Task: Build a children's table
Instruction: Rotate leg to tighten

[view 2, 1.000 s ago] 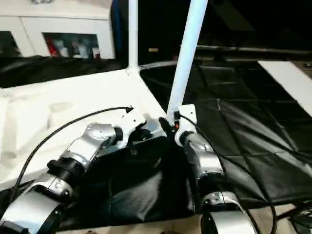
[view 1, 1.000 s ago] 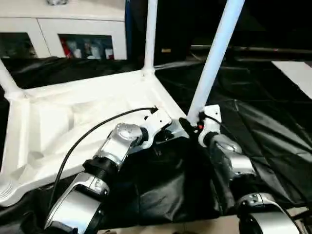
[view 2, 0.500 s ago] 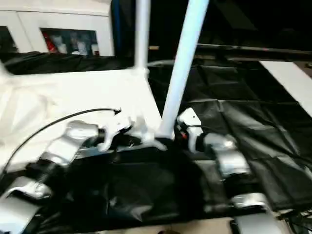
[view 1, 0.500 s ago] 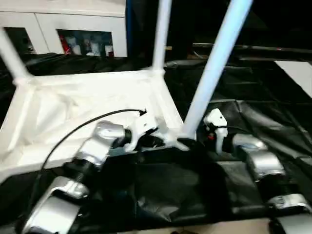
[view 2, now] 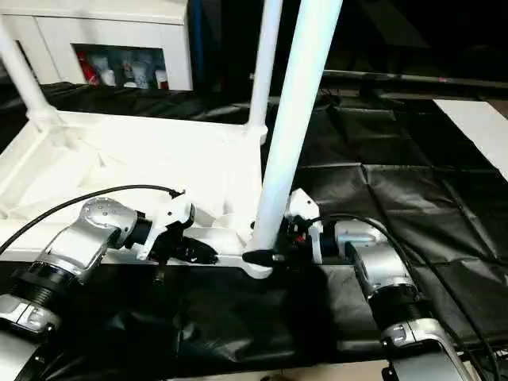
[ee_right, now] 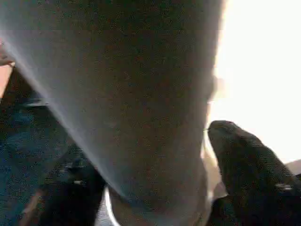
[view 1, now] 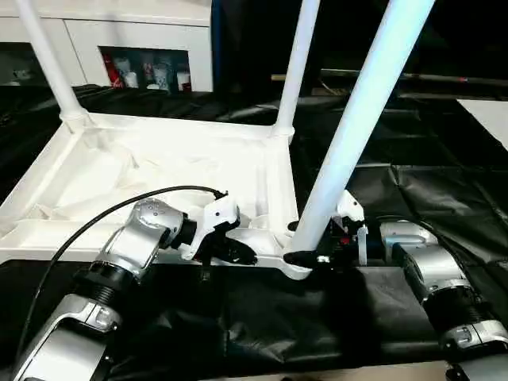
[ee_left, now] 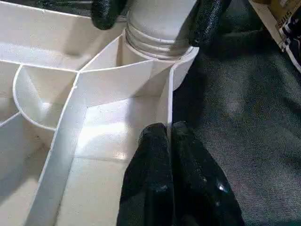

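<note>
White cabinet [view 1: 135,48] behind black floor sheeting [view 1: 444,182].

Leg [view 1: 361,119] tops cropped (frame edge)

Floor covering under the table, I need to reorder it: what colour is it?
Black; the sheet shows best in the right eye view, creased, spread beneath the white table.

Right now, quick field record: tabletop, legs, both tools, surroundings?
tabletop: upside down, ribbed underside up, on black sheet
legs: three in view, standing in corner sockets; near leg leans
left tool: shut on tabletop rim beside near socket
right tool: fingers either side of near leg's base, at the socket
background: white cabinet with glass doors
</note>
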{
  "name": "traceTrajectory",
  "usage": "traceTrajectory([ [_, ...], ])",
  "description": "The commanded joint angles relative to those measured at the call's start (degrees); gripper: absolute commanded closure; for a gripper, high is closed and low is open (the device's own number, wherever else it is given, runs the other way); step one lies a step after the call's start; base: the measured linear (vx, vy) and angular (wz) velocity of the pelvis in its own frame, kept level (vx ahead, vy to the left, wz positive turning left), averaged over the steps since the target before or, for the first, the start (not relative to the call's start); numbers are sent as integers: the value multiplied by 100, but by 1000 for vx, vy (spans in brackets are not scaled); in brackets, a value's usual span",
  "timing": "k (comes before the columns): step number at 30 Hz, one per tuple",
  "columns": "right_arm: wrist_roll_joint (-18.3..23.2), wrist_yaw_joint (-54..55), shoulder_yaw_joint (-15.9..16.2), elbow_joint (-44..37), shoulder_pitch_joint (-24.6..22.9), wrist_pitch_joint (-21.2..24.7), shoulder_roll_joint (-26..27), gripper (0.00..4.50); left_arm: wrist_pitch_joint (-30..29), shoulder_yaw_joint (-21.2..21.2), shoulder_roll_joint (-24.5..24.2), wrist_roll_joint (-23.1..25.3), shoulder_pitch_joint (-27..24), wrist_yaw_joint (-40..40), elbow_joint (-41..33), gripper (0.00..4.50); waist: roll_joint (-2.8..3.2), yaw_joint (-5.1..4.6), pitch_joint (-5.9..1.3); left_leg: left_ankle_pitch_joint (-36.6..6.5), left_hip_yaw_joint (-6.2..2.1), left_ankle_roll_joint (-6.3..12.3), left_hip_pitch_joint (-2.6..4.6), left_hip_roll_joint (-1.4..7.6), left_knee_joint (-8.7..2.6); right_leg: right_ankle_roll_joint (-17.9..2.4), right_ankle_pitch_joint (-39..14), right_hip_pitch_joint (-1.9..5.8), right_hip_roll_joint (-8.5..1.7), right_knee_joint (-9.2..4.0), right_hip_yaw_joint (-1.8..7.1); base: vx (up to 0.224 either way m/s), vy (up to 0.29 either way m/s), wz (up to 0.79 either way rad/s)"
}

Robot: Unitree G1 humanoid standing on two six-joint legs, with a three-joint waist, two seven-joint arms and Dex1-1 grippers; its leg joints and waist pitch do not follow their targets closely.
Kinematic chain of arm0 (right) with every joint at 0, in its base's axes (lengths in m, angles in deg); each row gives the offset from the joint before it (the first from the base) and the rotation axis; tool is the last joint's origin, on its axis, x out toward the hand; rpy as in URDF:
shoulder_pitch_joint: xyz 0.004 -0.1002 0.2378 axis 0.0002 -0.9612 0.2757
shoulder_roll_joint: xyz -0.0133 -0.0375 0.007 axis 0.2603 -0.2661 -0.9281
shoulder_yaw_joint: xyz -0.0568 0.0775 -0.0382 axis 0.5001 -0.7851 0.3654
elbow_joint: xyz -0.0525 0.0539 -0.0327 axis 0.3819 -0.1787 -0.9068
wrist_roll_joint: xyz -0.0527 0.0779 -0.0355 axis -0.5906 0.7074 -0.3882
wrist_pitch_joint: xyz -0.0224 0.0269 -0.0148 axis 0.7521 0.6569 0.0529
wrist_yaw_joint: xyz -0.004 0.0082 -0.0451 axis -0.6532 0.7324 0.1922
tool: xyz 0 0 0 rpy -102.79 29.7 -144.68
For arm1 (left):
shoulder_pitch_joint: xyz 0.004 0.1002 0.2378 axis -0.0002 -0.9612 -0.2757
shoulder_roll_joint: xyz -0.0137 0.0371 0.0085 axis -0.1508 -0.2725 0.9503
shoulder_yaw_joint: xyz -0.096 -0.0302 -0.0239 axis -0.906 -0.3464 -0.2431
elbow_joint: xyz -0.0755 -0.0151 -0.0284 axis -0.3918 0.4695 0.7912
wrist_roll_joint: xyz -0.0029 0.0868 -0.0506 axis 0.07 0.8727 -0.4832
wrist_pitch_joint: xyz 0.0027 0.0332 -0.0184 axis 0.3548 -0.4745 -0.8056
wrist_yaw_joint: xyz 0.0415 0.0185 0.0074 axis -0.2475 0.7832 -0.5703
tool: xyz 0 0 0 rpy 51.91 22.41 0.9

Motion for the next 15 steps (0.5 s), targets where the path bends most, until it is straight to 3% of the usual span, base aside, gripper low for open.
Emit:
traceTrajectory([
  [1, -14, 49, 41, -62, -47, 103, -15, 150, -54, 47, 80, -149, -66, -20, -83, 450, 8, 28, -295, -1170, 38, 333, 4, 128, -360, -1407, -1076, 295, -241, -287, 196, 0, 0, 0],
  [4, 24, 88, 45, -186, -148, 174, 39, 180, -42, -17, 173, -39, -39, -340, 49, 450, 20, 21, -297, -1140, 40, 337, 8, 127, -353, -1432, -944, 292, -238, -279, 199, 0, 0, 0],
  [5, 6, 260, 27, -256, -253, 212, 99, 188, 63, -78, 282, 63, 23, -699, 236, 450, 66, 13, -286, -1197, 37, 329, 11, 116, -361, -1408, -1022, 286, -234, -299, 205, 0, 0, 0],
  [7, -21, 437, 7, -287, -319, 227, 149, 192, 96, -129, 371, 112, 73, -954, 358, 450, 36, 5, -281, -1319, 38, 298, 15, 114, -366, -1366, -1197, 284, -235, -328, 200, 0, 0, 0],
  [8, -83, 777, -49, -265, -377, 233, 246, 196, 147, -189, 490, 167, 136, -1275, 499, 450, 25, 6, -268, -1419, 41, 265, 25, 108, -375, -1271, -1439, 266, -235, -366, 209, 0, 0, 0],
  [9, -195, 1293, -139, -149, -393, 231, 385, 197, 174, -250, 628, 220, 212, -1629, 652, 450, 98, 2, -270, -1527, 33, 190, 57, 101, -374, -1224, -1598, 247, -240, -379, 220, 0, 0, 0],
  [11, -349, 2076, -281, 73, -361, 291, 592, 198, 184, -295, 803, 278, 303, -2018, 814, 450, 77, -31, -274, -1594, 12, 102, 24, 81, -386, -1105, -1831, 268, -233, -397, 204, 0, 0, 0],
  [13, -445, 2967, -473, 332, -295, 387, 864, 198, 176, -331, 1038, 333, 408, -2462, 978, 450, 54, -68, -251, -1812, -5, 39, 28, 66, -400, -910, -2385, 238, -232, -454, 185, 0, 0, 0],
  [15, -506, 3825, -641, 591, -193, 437, 1159, 199, 122, -374, 1328, 388, 523, -2981, 1137, 450, 101, -112, -260, -1878, -18, -7, 23, 54, -399, -767, -2625, 222, -231, -501, 185, 0, 0, 0],
])
